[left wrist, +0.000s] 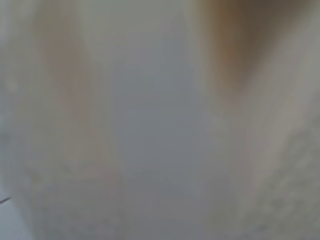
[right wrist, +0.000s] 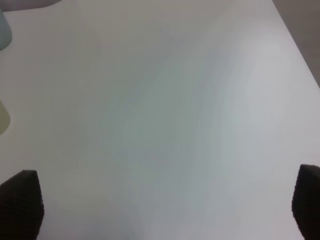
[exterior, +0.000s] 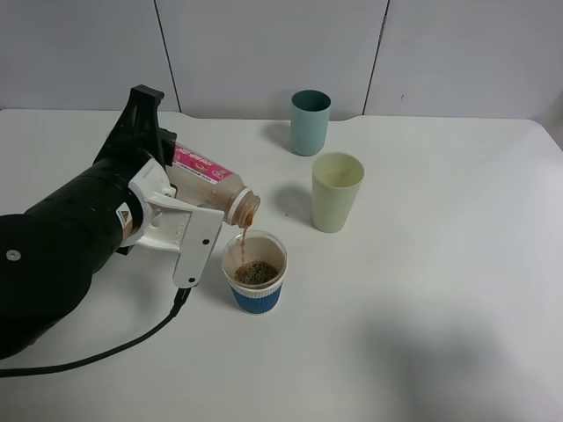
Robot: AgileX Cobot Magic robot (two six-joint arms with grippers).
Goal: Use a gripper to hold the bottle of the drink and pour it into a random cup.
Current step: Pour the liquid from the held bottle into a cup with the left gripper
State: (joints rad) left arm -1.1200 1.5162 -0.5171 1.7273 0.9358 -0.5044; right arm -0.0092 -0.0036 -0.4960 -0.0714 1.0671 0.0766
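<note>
Pouring drink (exterior: 255,272) into blue-sleeved cup (exterior: 257,300), left hand (exterior: 176,180) clenched on tilted bottle (exterior: 211,181), right hand (right wrist: 162,205) released

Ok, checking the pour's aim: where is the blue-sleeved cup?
Exterior high view: the blue-sleeved cup stands left of centre, under the mouth of the tilted bottle, front-left of the pale green cup.

Left wrist view: all blur. Rear of bottle (exterior: 215,185) hidden in left gripper (exterior: 171,180); right gripper (right wrist: 162,205) fingertips (right wrist: 20,202) edge-cropped.

table (exterior: 457,290): white, matte | wall (exterior: 264,53): pale grey panels — dark seams
</note>
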